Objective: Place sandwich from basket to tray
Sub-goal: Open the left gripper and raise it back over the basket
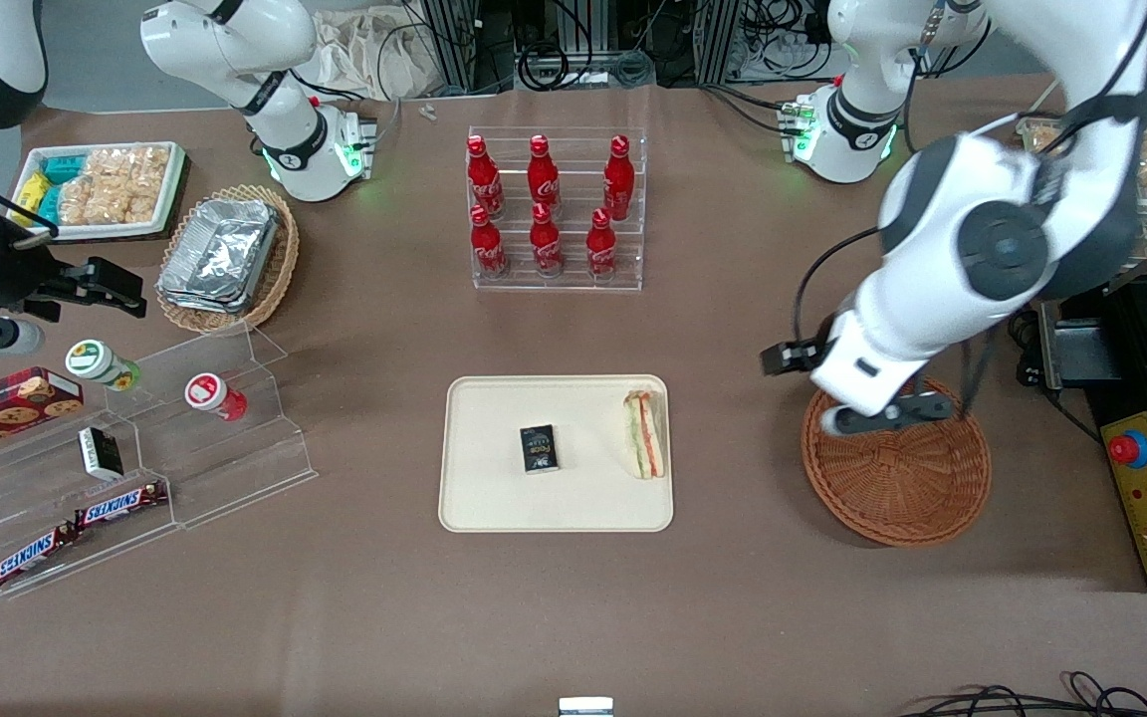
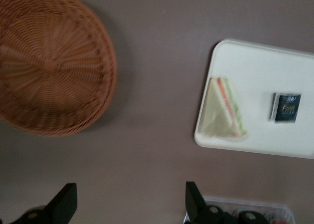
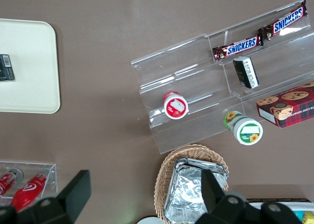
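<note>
The sandwich point(image 1: 644, 434) lies on the cream tray point(image 1: 494, 498), along the tray edge nearest the working arm. It also shows in the left wrist view point(image 2: 223, 108), on the tray point(image 2: 294, 71). The round reddish-brown basket point(image 1: 897, 478) is empty and stands beside the tray toward the working arm's end; it shows in the wrist view too point(image 2: 49, 62). My left gripper point(image 1: 890, 415) hovers over the basket's rim farthest from the front camera. In the wrist view the gripper point(image 2: 128, 204) is open and empty, with bare table between its fingers.
A small black packet point(image 1: 539, 447) lies mid-tray. A clear rack of red bottles point(image 1: 556, 209) stands farther from the camera than the tray. An acrylic stand with Snickers bars point(image 1: 125, 468), an oval basket of foil containers point(image 1: 225, 254) and a white snack tray point(image 1: 101, 189) lie toward the parked arm's end.
</note>
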### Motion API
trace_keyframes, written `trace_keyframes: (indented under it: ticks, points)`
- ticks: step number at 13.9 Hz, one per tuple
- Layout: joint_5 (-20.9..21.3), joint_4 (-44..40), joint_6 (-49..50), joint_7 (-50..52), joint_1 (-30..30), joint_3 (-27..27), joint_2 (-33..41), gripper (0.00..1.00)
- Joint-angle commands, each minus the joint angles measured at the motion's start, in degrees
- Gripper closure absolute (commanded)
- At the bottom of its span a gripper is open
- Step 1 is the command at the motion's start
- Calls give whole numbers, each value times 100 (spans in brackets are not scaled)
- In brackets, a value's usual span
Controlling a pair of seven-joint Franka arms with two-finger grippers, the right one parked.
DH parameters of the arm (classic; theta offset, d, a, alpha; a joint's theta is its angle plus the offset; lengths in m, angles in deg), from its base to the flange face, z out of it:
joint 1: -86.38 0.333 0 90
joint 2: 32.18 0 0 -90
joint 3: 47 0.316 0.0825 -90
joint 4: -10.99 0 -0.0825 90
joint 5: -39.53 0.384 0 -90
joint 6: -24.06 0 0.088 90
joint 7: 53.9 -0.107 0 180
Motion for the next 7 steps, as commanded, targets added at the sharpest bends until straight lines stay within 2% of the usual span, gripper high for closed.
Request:
trace_keyframes:
  ticks: [1, 2, 3, 7]
  points:
    - [-132, 52, 833, -431, -278, 807, 914, 0]
    - [-158, 96, 1123, -614, -541, 1325, 1188, 0]
    - [-167, 131, 1343, -825, -622, 1556, 1382, 0]
    - [-105, -35, 1416, -933, -588, 1576, 1402, 1]
